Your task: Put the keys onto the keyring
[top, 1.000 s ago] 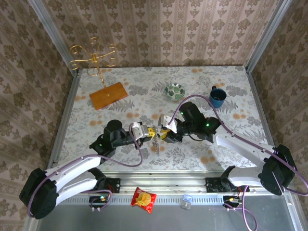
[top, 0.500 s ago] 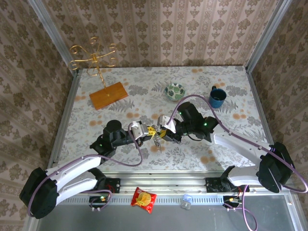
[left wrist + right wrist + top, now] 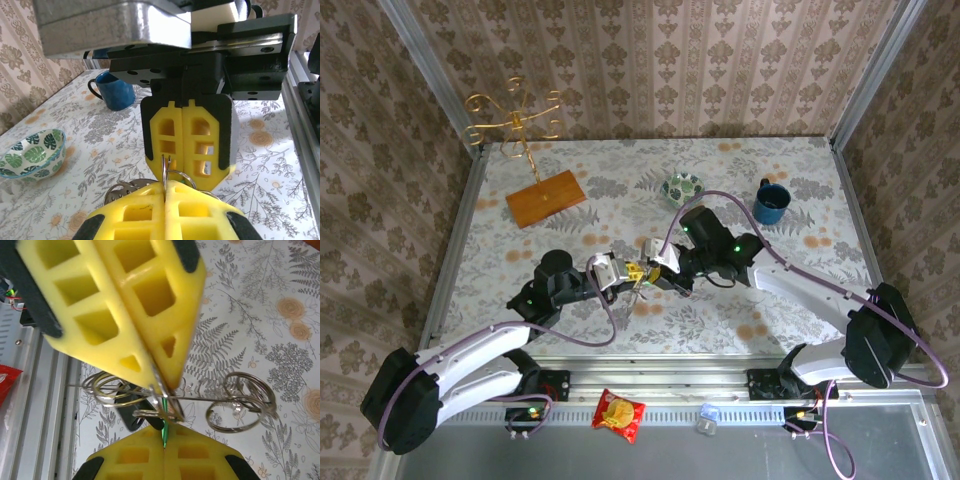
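My two grippers meet tip to tip above the table's front middle. In the left wrist view the left gripper (image 3: pixel 165 183) is shut on a thin metal ring of the keyring (image 3: pixel 165 169), which stands up from between its yellow pads. The right gripper (image 3: pixel 164 441) is shut on the green key (image 3: pixel 163 431), seen edge-on as a thin green blade just under the left gripper's fingers (image 3: pixel 125 305). The black key (image 3: pixel 131 416) hangs beside it among the keyring's wire loops (image 3: pixel 240 405). In the top view the left gripper (image 3: pixel 631 271) and right gripper (image 3: pixel 651 268) nearly touch.
A patterned bowl (image 3: pixel 682 188) and a blue mug (image 3: pixel 772 203) stand behind the right arm. A gold wire stand (image 3: pixel 515 120) on a wooden board (image 3: pixel 546 197) is at the back left. A red packet (image 3: pixel 619 413) lies on the front rail.
The right gripper has closed from open onto the green key and shifted left, close against the left gripper. The left arm has held still, shut on the ring.
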`<state>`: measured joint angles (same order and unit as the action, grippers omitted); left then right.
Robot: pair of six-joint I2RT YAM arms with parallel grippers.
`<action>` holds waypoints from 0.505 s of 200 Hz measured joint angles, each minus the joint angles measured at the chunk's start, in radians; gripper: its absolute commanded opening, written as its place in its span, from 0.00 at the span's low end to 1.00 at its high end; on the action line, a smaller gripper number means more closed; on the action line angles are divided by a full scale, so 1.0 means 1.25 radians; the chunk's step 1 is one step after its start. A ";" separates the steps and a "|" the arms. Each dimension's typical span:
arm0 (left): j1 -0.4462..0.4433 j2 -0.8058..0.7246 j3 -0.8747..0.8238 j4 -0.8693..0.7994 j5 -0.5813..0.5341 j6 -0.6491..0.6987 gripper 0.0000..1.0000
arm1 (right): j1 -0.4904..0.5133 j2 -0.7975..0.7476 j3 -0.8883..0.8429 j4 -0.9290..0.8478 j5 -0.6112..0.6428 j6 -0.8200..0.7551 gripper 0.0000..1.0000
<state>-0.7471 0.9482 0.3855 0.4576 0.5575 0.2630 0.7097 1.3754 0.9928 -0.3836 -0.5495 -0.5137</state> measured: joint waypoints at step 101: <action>-0.010 -0.001 -0.010 0.001 -0.006 0.030 0.00 | -0.029 -0.116 -0.082 0.059 0.005 0.022 0.25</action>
<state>-0.7597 0.9474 0.3729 0.4583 0.5503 0.3004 0.6735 1.2304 0.8898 -0.3099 -0.5426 -0.4862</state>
